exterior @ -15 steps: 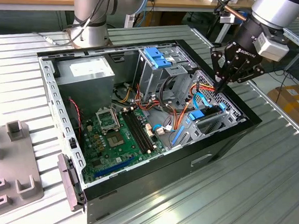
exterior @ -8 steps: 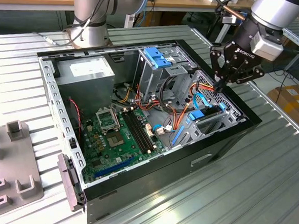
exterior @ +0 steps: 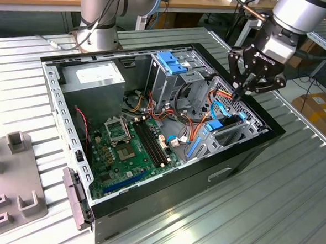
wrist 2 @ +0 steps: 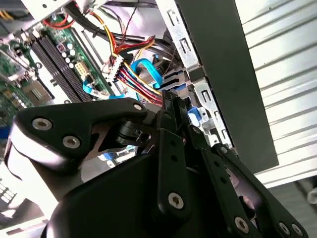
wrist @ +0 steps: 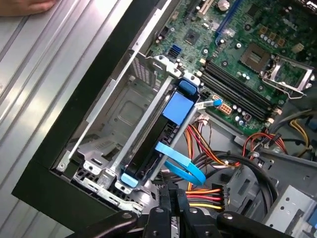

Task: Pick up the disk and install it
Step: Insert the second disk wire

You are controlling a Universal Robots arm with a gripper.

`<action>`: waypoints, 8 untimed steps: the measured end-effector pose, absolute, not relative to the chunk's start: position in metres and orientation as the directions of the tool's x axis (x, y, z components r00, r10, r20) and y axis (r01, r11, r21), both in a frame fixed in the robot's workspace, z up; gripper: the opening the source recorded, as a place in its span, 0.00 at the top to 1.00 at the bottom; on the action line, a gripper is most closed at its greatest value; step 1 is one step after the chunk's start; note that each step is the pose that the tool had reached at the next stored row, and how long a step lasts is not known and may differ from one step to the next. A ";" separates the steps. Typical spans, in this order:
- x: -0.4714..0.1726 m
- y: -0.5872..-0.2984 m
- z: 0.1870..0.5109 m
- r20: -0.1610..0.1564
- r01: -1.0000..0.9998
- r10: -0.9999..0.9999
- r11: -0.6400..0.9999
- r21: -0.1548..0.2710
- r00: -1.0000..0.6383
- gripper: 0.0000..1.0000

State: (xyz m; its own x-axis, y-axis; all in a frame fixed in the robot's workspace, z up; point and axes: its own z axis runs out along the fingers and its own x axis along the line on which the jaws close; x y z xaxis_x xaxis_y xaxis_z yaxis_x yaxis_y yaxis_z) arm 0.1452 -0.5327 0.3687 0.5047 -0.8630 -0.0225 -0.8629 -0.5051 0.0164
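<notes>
- The claw [exterior: 239,94] hangs over the end of the open computer case [exterior: 244,154]. Its black fingers [wrist: 171,198] are nearly closed, and they seem to pinch the small black plug of a wire bundle.
- The disk [wrist: 166,131] is not in the claw. It sits on edge in the sheet-metal bay directly beneath the fingertips, apparently already slid into its slot. Whether it is pushed fully home I cannot tell.
- What shows of the disk is a dark narrow edge, a flat blue panel on top and a blue plastic carrier frame with a rounded tab at each end.
- Handling, as a judgement: the disk is a stiff, dense metal slab, fairly heavy for its bulk, with smooth faces that could slip between hard fingers. It is sensitive to knocks.
- The plastic carrier will flex a little and its tabs could snap if levered. The long flat sides of the frame look the safest hold, or a press squarely on the top edge, well off the connector end.
- A flat, glossy light-blue ribbon cable [wrist: 181,163] loops just in front of the fingertips. A soft bundle of red, yellow and orange wires [wrist: 210,196] runs from them. Both could snag.
- Farther from the claw are the green circuit board [exterior: 128,147] with its black memory slots, the grey power-supply box [exterior: 93,79] and the tall drive cage [exterior: 172,67] with a blue latch.
- The case rests on a ribbed, shiny metal table [exterior: 290,207].
</notes>
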 end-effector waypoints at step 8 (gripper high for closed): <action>0.145 -0.533 0.366 -0.023 -0.956 -0.956 -0.294 0.016 0.294 0.84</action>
State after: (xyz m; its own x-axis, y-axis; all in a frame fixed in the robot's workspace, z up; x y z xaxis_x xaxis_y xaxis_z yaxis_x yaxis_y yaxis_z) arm 0.1453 -0.5327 0.3657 0.2939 -0.9556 -0.0225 -0.9556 -0.2943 0.0164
